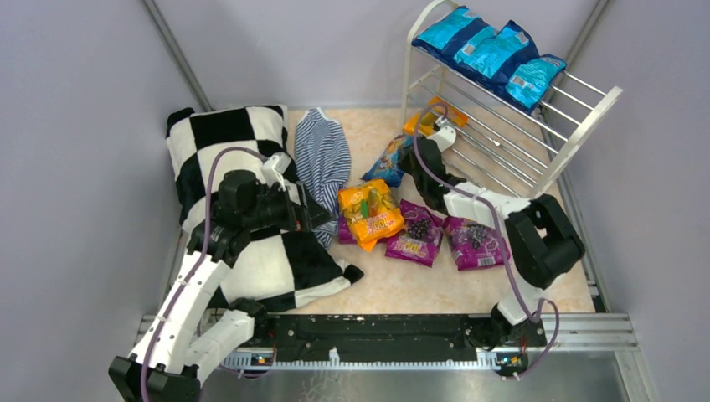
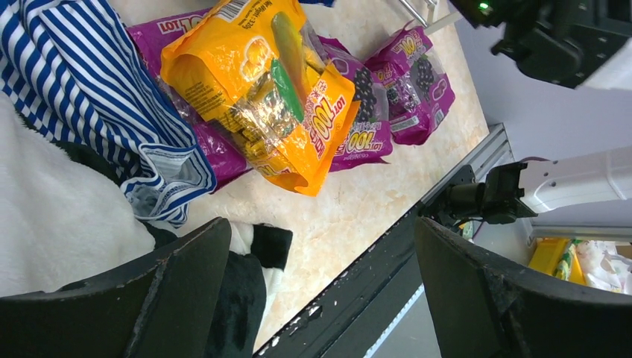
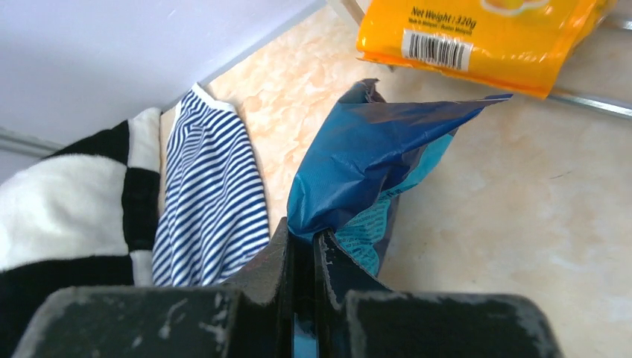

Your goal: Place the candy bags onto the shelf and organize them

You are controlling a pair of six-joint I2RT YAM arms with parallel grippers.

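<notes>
My right gripper (image 3: 302, 235) is shut on the edge of a blue candy bag (image 3: 373, 156), in front of the shelf (image 1: 586, 109); the same bag shows in the top view (image 1: 387, 161). Three blue bags (image 1: 494, 52) lie on the shelf's top tier. An orange bag (image 3: 477, 30) lies at the shelf's foot, also in the top view (image 1: 431, 117). My left gripper (image 2: 320, 253) is open and empty over the pillow's edge, short of an orange bag (image 2: 261, 82) lying on purple bags (image 2: 410, 78).
A black-and-white checkered pillow (image 1: 243, 251) lies under my left arm. A blue-and-white striped cloth (image 1: 322, 155) lies beside it. The black front rail (image 1: 377, 331) runs along the near edge. Grey walls close in on both sides.
</notes>
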